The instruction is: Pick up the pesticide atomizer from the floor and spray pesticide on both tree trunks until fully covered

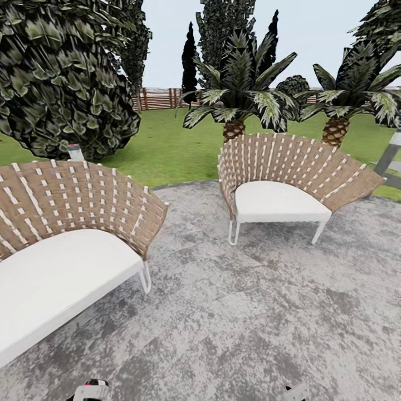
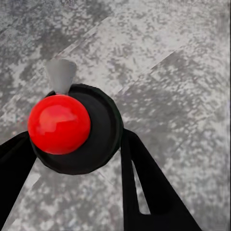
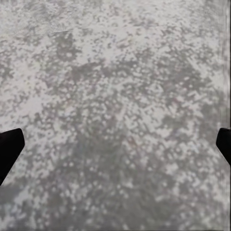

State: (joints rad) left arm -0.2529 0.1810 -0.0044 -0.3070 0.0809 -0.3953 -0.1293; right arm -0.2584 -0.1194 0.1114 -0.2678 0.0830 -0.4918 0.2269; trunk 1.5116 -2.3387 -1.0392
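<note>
The pesticide atomizer, a black round-bodied bottle with a glossy red dome cap [image 2: 67,127] and a pale grey cone nozzle, sits between the 2 black fingers [image 2: 144,192] of the left end effector [image 2: 72,159] in the left wrist view; the fingers are closed against its black body, 1 on each side, so it is gripped. Beneath it lies mottled grey stone paving [image 2: 183,72].

The right end effector [image 3: 115,144] is spread wide with nothing between its dark fingertips [image 3: 8,147], which sit at opposite edges of the right wrist view over the same paving.

The head view adds the surroundings: 2 curved woven tan-and-white chairs with white cushions, 1 close on the left [image 1: 67,250] and 1 farther ahead on the right [image 1: 284,184], standing on the paving. Beyond them are the green grass lawn [image 1: 178,150], 2 short scaly-trunked palms [image 1: 236,106], a large dark leafy bush [image 1: 61,78] and a brown slatted wooden fence [image 1: 161,98].
</note>
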